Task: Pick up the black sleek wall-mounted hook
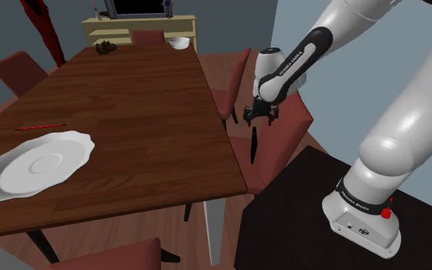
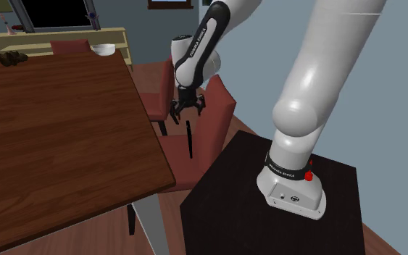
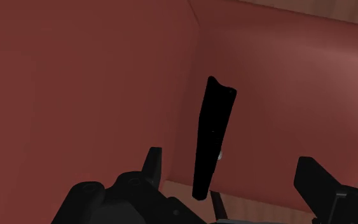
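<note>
Dark brown wooden dining table (image 1: 137, 107), ringed by red upholstered chairs, on which we list a white scalloped plate (image 1: 41, 163) at the near left and a small white bowl (image 1: 179, 42) at the far edge. Off its right side we record the slim black bar-shaped hook (image 1: 254, 146) against a red chair (image 1: 283, 142), directly under the all-black two-finger gripper (image 1: 258, 116). We note the fingers spread wide, the hook between them and untouched.

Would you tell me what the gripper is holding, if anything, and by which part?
Nothing is held: the gripper has its fingers apart, and the black hook shows between them untouched, over the red chair.
</note>
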### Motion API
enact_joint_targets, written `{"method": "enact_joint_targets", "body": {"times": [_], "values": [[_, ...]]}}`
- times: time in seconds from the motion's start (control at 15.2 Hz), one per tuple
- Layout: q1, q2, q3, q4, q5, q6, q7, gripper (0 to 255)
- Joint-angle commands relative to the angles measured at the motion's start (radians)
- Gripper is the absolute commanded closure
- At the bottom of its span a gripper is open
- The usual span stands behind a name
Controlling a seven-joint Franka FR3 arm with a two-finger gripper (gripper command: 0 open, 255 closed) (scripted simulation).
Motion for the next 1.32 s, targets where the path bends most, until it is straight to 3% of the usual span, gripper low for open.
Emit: {"method": "enact_joint_targets", "body": {"times": [0.0,0.2,0.79,0.86,1.25], "values": [[-0.02,0.14,-0.019,0.019,-0.04,0.14,0.046,0],[-0.014,0.256,-0.05,0.076,-0.079,0.218,0.129,0],[0.014,0.377,-0.086,0.1,-0.12,0.315,0.172,0],[0.015,0.365,-0.084,0.095,-0.119,0.308,0.173,255],[0.016,0.371,-0.086,0.096,-0.121,0.313,0.175,255]]}}
